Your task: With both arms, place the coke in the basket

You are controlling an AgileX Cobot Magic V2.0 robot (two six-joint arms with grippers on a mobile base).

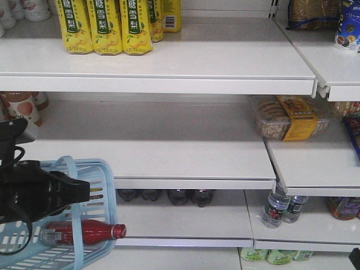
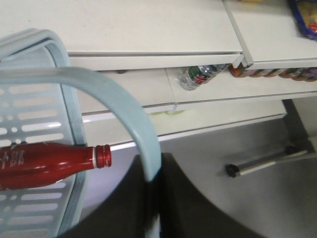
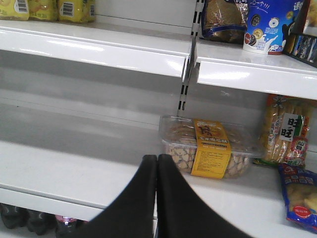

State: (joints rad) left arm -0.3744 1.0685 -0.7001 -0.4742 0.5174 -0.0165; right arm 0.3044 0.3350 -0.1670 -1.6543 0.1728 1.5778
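As it lies on its side, item: coke (image 1: 84,232), 1 slim plastic bottle, red wrap, red cap.
Location: inside the basket (image 1: 104,185), neck poking out past the slotted wall.
Handling (judged): light, fairly stiff, smooth and likely to roll; best taken across the body, not the tapering neck.
Left gripper (image 2: 148,208): pinching the basket's swing handle (image 2: 133,114).
Right gripper (image 3: 157,168): prongs pressed together, holding nothing, facing the cookie tray (image 3: 210,148).
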